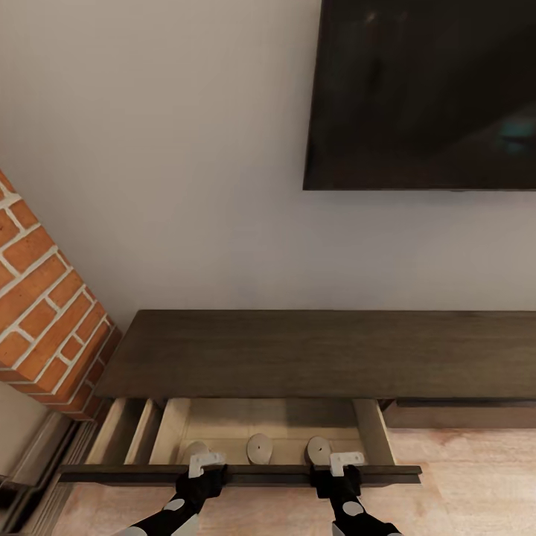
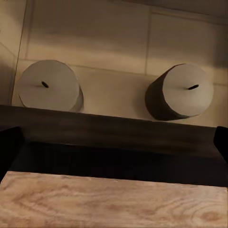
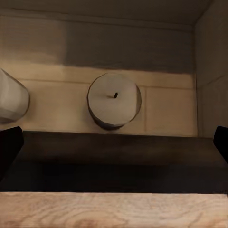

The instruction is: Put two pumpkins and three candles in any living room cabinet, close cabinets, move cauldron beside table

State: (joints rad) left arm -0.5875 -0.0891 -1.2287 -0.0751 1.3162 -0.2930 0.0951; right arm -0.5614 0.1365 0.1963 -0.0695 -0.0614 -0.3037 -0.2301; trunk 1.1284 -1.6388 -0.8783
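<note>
Now both hands at drawer front, grip unclear; three candles just behind.

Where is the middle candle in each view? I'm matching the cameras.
Head: middle candle, centre of the row of three.
Left wrist: the candle with the shadowed side.
Right wrist: the candle cut off at the picture's edge.
Shared landmark: dark drawer front.
</note>
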